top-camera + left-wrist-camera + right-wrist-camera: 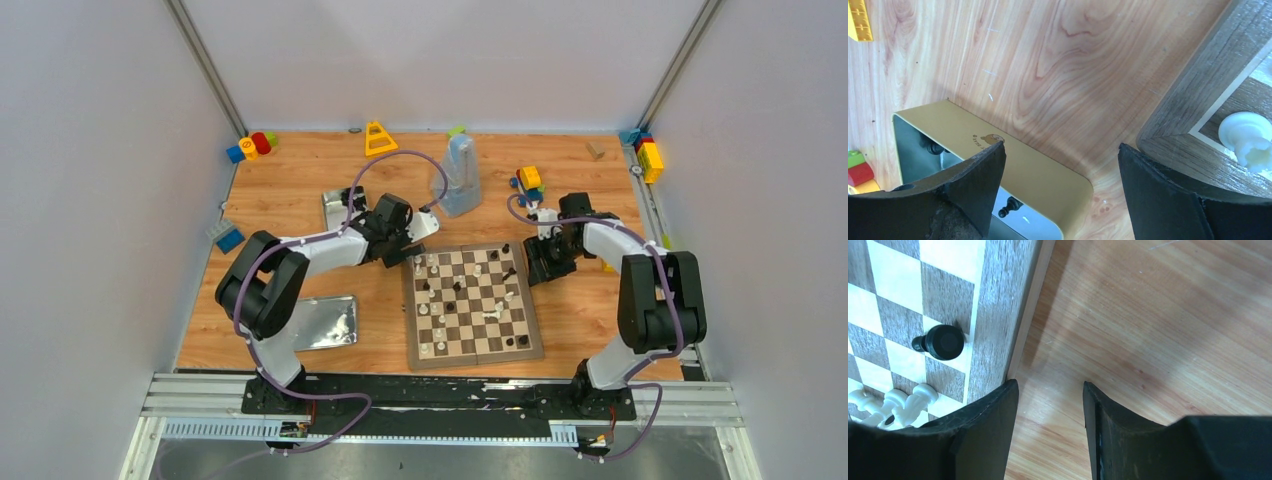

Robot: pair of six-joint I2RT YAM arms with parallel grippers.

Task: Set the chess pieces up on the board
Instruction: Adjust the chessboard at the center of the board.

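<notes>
Tin (1038, 170), yellow-walled, lies on the left of the counter (1058, 60) with a few black chess pieces (1009, 206) inside. Just beside it, the left gripper (1060, 150) hangs released, jaws wide, nothing between them. To its right is the board (478, 335), where black and cream figures stand scattered, out of rank. A cream piece (1248, 140) occupies the near corner square, and a black piece (943, 341) sits by the right border. Past that edge, the right gripper (1049, 386) hovers over bare wood, jaws parted and empty. These figures look light, hard and smooth, so they probably tip or slip easily. A gentle pinch across the narrow waist, above the base, seems the safest hold.
</notes>
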